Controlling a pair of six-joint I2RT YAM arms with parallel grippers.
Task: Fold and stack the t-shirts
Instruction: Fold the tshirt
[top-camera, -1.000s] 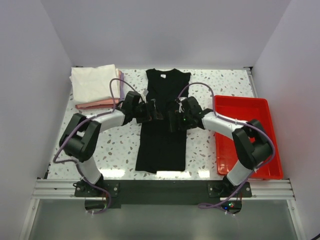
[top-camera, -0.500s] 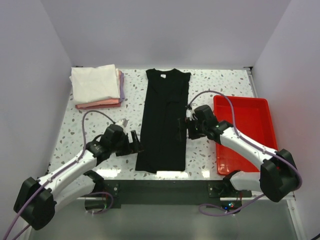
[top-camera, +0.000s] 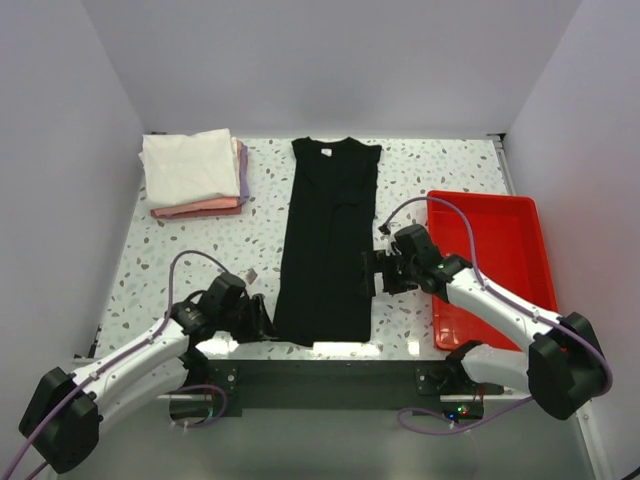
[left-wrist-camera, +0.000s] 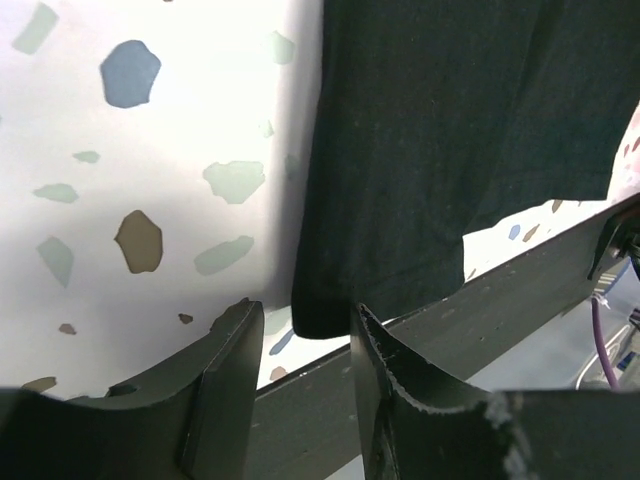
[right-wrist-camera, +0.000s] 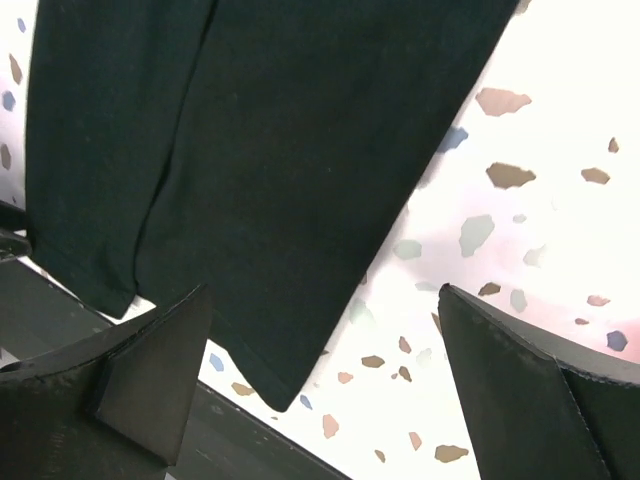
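The folded stack (top-camera: 192, 178) sits well left of the red tray (top-camera: 490, 228), and just beside that tray the black t-shirt (top-camera: 328, 240) lies sleeves-in, probably still needing its crosswise folds, with the left fingers (left-wrist-camera: 225, 370) slightly apart around its hem corner and the right fingers (right-wrist-camera: 150, 370) wide apart.

Soft, even light fell from above in the top view. The table (top-camera: 180, 230) showed pale glare patches at 6 o'clock, and the black shirt (top-camera: 325, 250) swallowed nearly all detail. Both wrist views blew the table out to white, with a pinkish cast at 3 o'clock in the right one. A soft shadow edged the shirt in the left view, where the fingers (left-wrist-camera: 225, 390) at 6 o'clock sat dark and blurred.
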